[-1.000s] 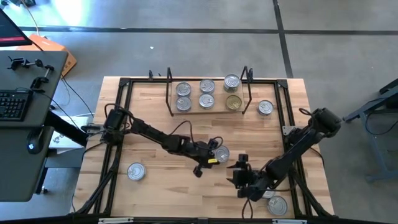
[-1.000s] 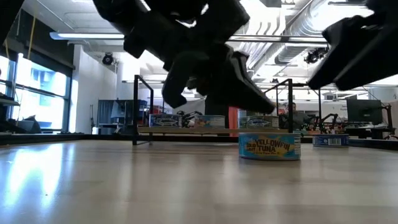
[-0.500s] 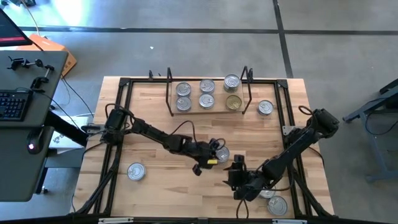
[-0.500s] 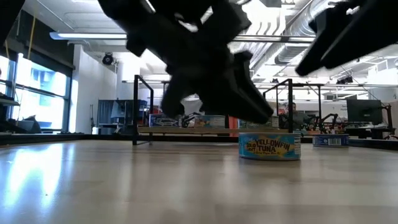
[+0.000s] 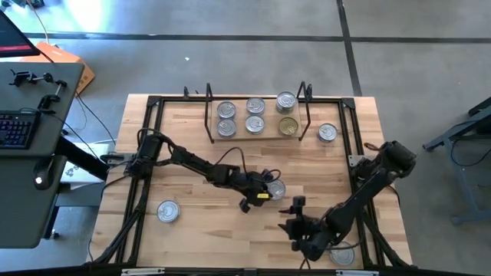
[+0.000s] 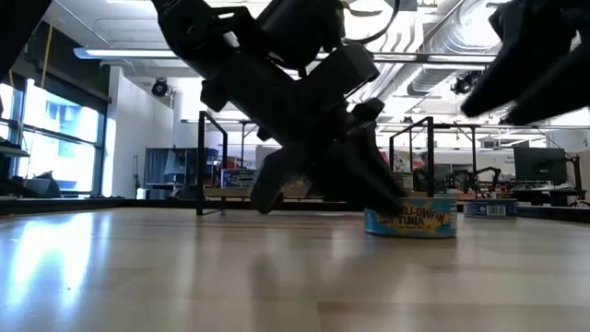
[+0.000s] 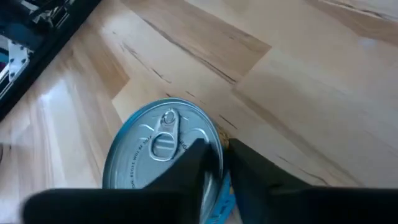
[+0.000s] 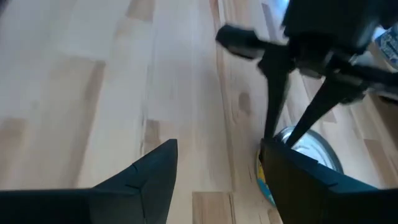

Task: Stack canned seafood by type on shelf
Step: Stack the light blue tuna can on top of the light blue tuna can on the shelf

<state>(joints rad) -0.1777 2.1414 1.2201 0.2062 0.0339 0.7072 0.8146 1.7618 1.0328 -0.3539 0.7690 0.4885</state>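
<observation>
Left claw [image 5: 265,192] fingers pinching silver-lidded tuna tin's [image 5: 275,188] rim, mid-table

Overhead, table-level, 2 wrist cams

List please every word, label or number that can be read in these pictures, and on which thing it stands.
"YELLOWFIN TUNA": on the blue side label of the tin in the middle of the table, low view; the first letters are hidden behind the left gripper.
Labels of the tins on the shelf and of the tin on the far right: too small to read.
Lid of the tin in the left wrist view: embossed marks, not readable.
</observation>
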